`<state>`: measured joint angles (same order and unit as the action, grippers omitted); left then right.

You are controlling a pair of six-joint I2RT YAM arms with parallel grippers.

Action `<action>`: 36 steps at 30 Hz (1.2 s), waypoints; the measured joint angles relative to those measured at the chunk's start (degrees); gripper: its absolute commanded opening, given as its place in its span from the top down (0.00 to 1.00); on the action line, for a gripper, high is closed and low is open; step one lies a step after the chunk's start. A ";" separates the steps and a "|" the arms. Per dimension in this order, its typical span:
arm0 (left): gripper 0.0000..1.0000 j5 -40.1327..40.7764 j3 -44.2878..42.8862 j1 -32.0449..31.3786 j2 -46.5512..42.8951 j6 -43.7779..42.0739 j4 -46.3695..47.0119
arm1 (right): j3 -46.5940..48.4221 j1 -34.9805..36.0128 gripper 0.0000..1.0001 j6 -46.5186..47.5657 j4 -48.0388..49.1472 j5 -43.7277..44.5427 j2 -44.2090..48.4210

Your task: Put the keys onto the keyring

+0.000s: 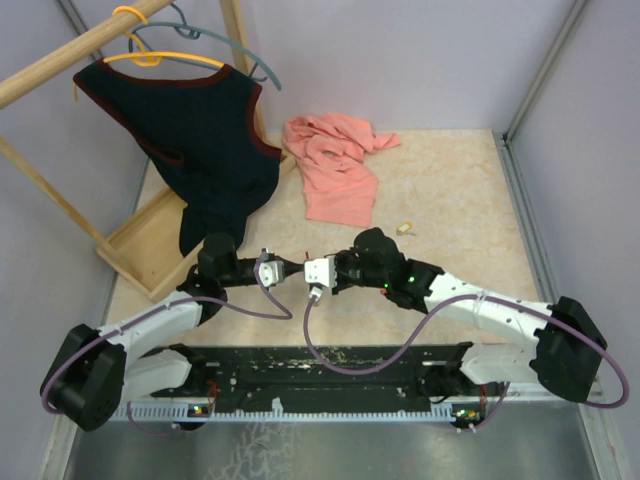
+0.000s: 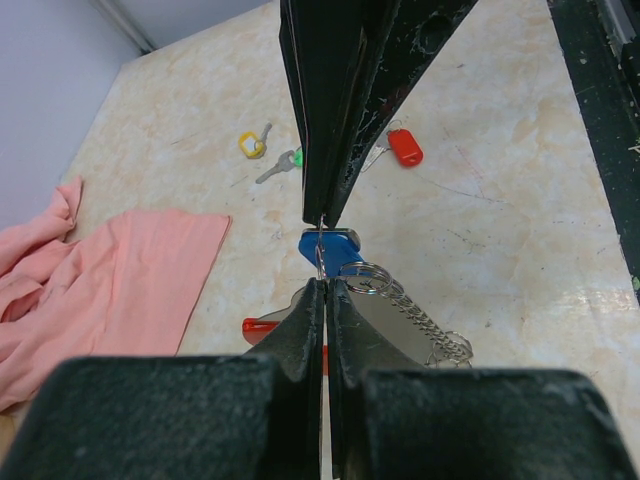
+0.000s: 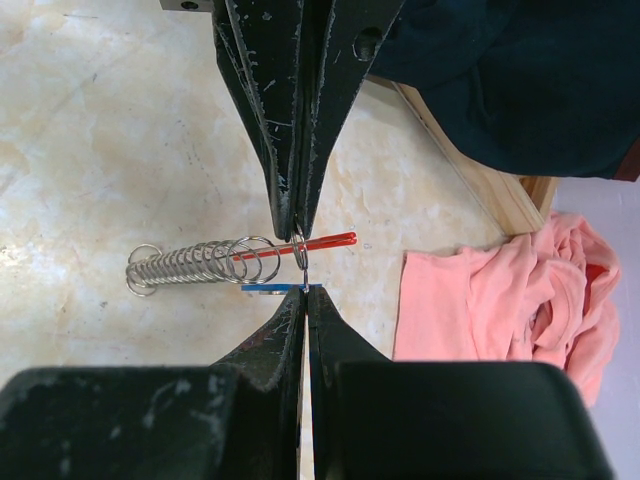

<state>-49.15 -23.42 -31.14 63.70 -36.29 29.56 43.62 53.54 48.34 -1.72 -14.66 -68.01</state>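
- The left fingers (image 2: 298, 335) and right fingers (image 3: 285, 335) meet tip to tip over the middle of the desk (image 2: 500, 200), both pairs clenched tight.
- The keyring (image 3: 325, 240) hangs well above the desk. Its red side shows edge-on at the tips of the left fingers, which pinch it.
- The blue key (image 2: 332, 244) sits between the two sets of tips. The right fingers pinch a thin wire loop that runs from one pair of tips to the other.
- A chain of silver rings (image 3: 195, 265) trails from the same spot like a coiled spring. It ends in a single larger ring.
- Three more keys lie loose on the desk beyond the meeting point. The yellow key (image 2: 250, 145) and the green key (image 2: 283, 163) are close together, and the red key (image 2: 404, 147) is apart on the other side of the right fingers.
- A pink cloth (image 1: 335, 165) lies crumpled toward the far side of the desk.
- A dark vest (image 1: 215, 140) hangs from a yellow hanger (image 1: 150, 55) on a wooden rack (image 1: 140, 250) at the far left.
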 measured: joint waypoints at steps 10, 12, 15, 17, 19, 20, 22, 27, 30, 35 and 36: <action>1.00 -1.01 0.00 0.00 0.04 -0.92 -0.63 | 1.16 -0.02 1.00 0.04 -1.14 -0.11 -0.72; 1.00 -1.36 -0.02 0.00 0.07 -1.09 -1.07 | 1.57 -0.02 1.00 0.09 -1.55 -0.26 -0.94; 1.00 -1.68 -0.24 0.00 0.33 -1.25 -1.73 | 2.75 -0.02 1.00 0.66 -3.74 -1.01 -1.33; 1.00 -1.81 -0.35 0.00 0.37 -1.33 -2.08 | 3.91 -0.04 1.00 1.22 -5.42 -1.70 -1.73; 1.00 -1.92 -0.42 0.00 0.37 -1.49 -2.45 | 4.98 -0.04 1.00 1.97 -7.06 -2.51 -2.08; 1.00 -1.92 -0.46 0.00 0.37 -1.53 -2.60 | 5.38 -0.04 1.00 2.23 -7.78 -2.80 -2.27; 1.00 -1.92 -0.55 0.02 0.37 -1.62 -2.78 | 6.38 -0.04 1.00 2.73 -9.18 -3.30 -2.75; 1.00 -1.95 -0.57 0.04 0.37 -1.88 -2.99 | 8.26 -0.04 1.00 3.54 -11.69 -4.15 -3.76; 1.00 -1.97 -0.57 0.04 0.37 -1.95 -2.99 | 8.85 -0.04 1.00 4.02 -12.79 -4.74 -4.20; 1.00 -2.62 -0.92 0.11 0.33 -2.40 -3.17 | 11.54 -0.44 1.00 4.44 -15.87 -6.93 -6.12; 1.00 -2.91 -1.07 0.11 0.31 -2.58 -3.56 | 12.04 -0.66 1.00 4.52 -16.59 -7.48 -6.36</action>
<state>-52.05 -24.49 -31.03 64.01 -38.87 26.00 55.66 52.88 52.86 -18.31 -22.13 -74.37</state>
